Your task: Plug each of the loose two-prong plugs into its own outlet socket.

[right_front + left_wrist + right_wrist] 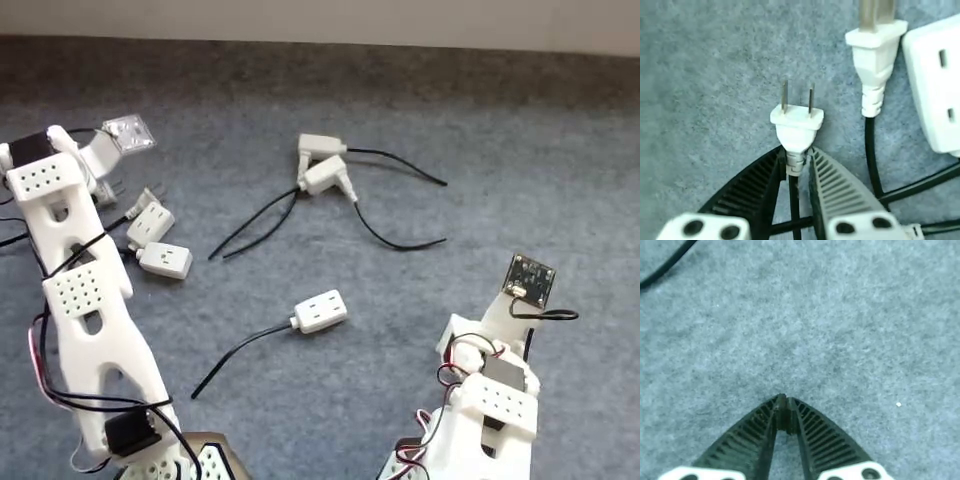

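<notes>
My left gripper (796,161) is shut on the neck of a white two-prong plug (796,121), whose prongs point away from the camera just above the grey carpet. A second white plug (874,52) lies beside it, and a white outlet socket (935,85) lies beyond that. From above, this cluster sits at the far left: plug (150,221) and socket (166,260) next to the left arm (60,215). Another socket (320,311) lies mid-table. Two more white pieces (322,164) lie together at the back. My right gripper (786,415) is shut on nothing, low over bare carpet.
Thin black cords (255,222) trail from the white pieces across the carpet. One cord (662,267) crosses a corner of the right wrist view. The right arm (495,400) stands at the front right, with open carpet around it.
</notes>
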You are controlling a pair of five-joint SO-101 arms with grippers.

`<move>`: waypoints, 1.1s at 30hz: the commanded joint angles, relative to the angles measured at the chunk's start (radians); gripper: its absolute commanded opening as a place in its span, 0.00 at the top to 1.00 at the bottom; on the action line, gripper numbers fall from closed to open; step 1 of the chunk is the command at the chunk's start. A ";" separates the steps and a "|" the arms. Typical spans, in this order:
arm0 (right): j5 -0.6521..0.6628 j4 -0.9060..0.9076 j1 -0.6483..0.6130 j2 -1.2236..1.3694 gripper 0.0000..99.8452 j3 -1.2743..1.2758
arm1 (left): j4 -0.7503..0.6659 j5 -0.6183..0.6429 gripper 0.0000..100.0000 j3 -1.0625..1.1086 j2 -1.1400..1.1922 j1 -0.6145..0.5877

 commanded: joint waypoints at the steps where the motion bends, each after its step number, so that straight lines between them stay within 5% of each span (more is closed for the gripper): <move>1: -0.005 -0.018 -0.012 -0.012 0.99 -0.019 | -0.002 0.051 0.99 -0.015 -0.191 0.044; 20: -0.005 -0.018 -0.012 -0.012 0.99 -0.019 | 0.035 0.367 0.99 0.038 -0.826 0.084; 27: -0.005 -0.018 -0.012 -0.012 0.99 -0.018 | 0.037 0.374 0.99 0.556 -1.242 0.186; 33: -0.005 -0.018 -0.010 -0.012 0.99 -0.016 | 0.025 0.371 0.99 1.144 -1.713 0.404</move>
